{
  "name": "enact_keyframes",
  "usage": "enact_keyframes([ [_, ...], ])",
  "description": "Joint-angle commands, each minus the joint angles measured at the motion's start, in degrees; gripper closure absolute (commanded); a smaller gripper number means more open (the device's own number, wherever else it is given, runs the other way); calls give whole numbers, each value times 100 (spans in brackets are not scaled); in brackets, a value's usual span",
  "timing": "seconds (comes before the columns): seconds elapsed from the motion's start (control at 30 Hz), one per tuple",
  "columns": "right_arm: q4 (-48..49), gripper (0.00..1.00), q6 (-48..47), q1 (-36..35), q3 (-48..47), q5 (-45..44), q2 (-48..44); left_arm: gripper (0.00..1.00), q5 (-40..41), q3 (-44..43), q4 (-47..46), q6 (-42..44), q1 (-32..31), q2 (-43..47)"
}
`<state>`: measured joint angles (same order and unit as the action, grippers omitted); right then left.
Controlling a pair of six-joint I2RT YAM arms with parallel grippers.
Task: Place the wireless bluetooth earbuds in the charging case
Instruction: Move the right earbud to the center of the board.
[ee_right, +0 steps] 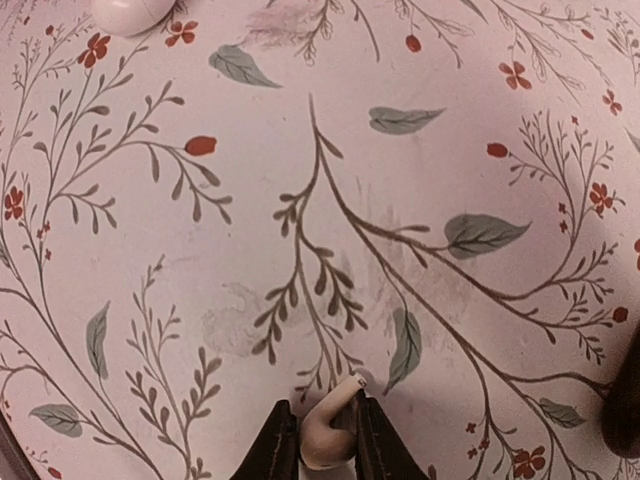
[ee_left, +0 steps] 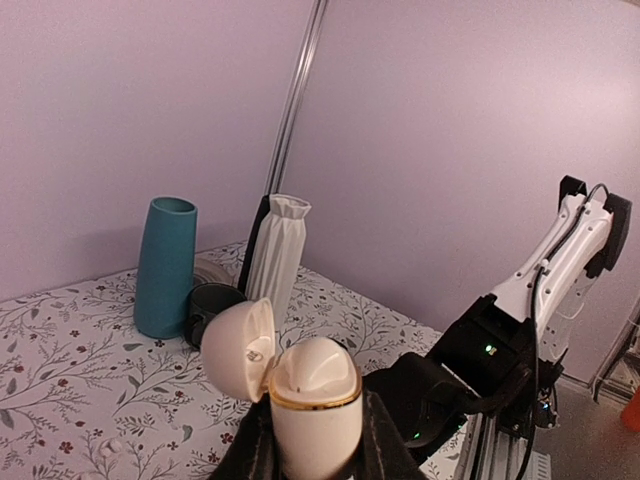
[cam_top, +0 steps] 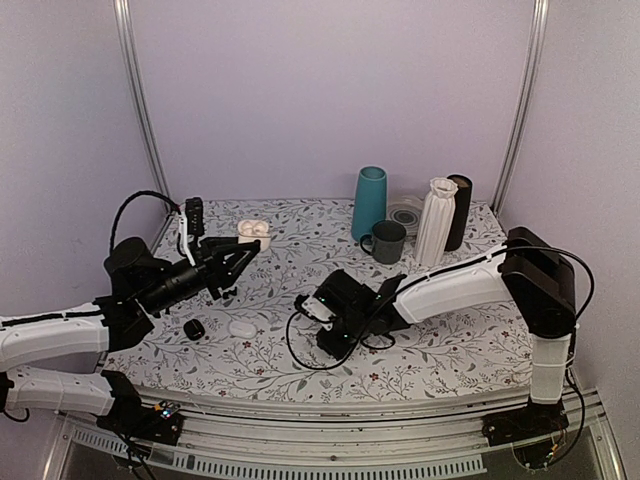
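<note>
One earbud (ee_right: 326, 436) between right pincer (ee_right: 321, 412) jaws

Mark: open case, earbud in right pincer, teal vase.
open case (ee_left: 315, 435), left wrist view, body below gold rim
earbud (ee_right: 322, 440), right wrist view, rounded body
teal vase (ee_left: 165, 270), left wrist view, mid wall

back-right blocked: teal vase (cam_top: 370, 202), mug (cam_top: 386, 242), ribbed vase (cam_top: 437, 221) | front-left: black case (cam_top: 194, 329), white pebble (cam_top: 242, 327) lay loose | table (cam_top: 295, 255) between left gripper (cam_top: 252, 245), right gripper (cam_top: 308, 306) was passable
</note>
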<state>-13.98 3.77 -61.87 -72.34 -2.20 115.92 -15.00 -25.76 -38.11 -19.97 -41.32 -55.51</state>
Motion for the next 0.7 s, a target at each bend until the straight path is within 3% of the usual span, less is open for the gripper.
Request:
enact_keyframes([
  [0.0, -58, 73, 9, 71, 475, -141, -472, 100, -65, -127, -172, -15, 72, -54],
  [0.27, -177, 51, 327, 72, 640, -358, -644, 100, -114, -151, -203, -4, 73, -121],
  [0.67, -718, 48, 1652, 436, 599, -595, -636, 100, -38, -122, -136, 55, 85, -93],
])
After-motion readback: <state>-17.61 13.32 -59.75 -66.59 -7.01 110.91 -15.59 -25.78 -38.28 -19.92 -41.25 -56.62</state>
